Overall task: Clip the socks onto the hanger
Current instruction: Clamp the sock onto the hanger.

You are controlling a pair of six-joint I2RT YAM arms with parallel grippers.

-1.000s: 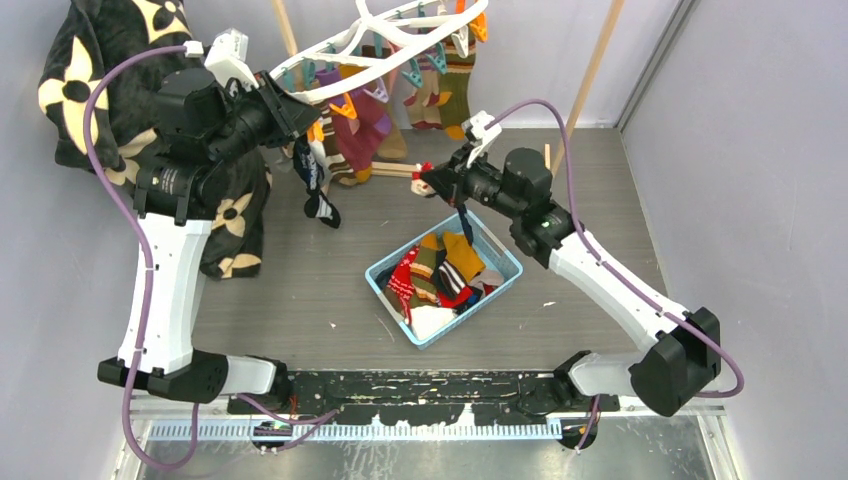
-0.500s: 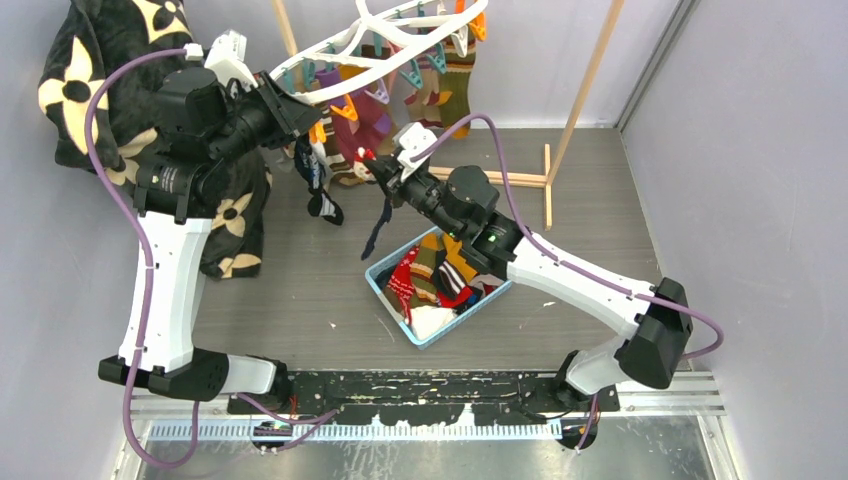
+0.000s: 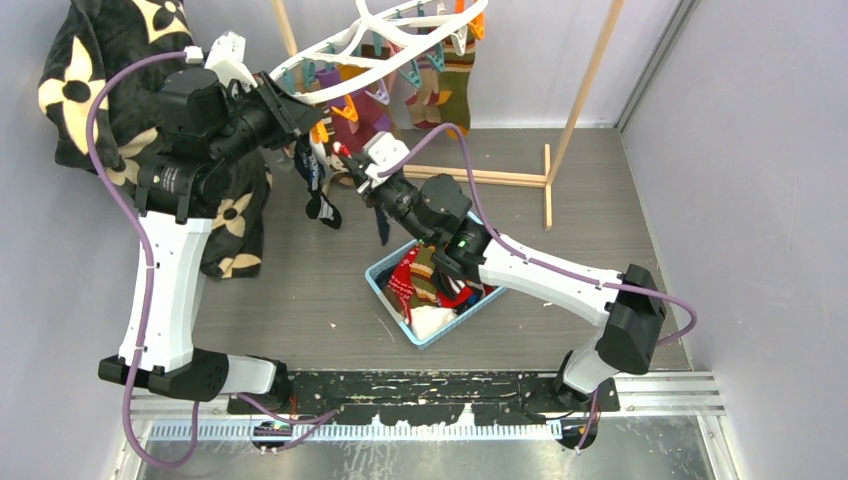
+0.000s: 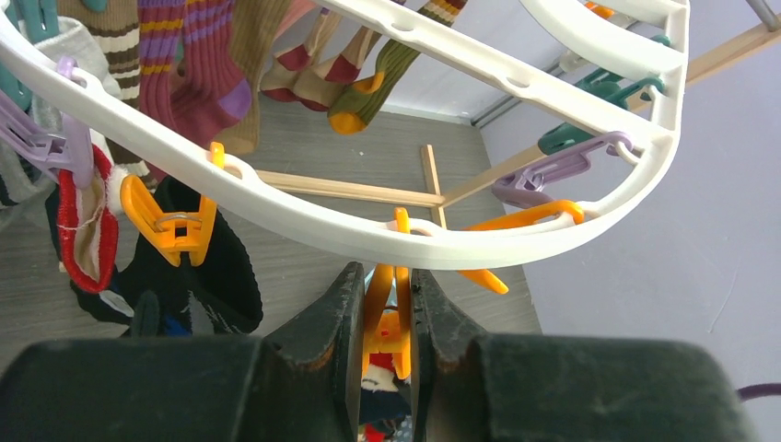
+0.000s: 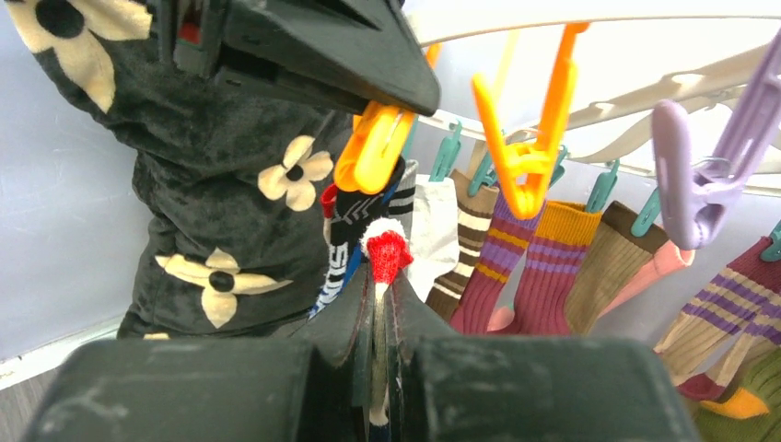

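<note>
Up by the rim of the white plastic oval hanger (image 3: pixel 400 35), which hangs above the far side of the table, the left gripper (image 4: pixel 385 276) is clenched on an orange plastic clip (image 4: pixel 385 327) dangling from the frame. The right gripper (image 5: pixel 380 304) reaches in from below and pinches a dark sock with a red tip (image 5: pixel 388 250), the tip just under that clip and the rest trailing down. More mixed-colour fabric socks (image 3: pixel 420 290) lie in the light blue lattice basket (image 3: pixel 390 303); others hang clipped along the frame. A black plush blanket with cream flowers (image 3: pixel 100 60) drapes behind the left arm.
</note>
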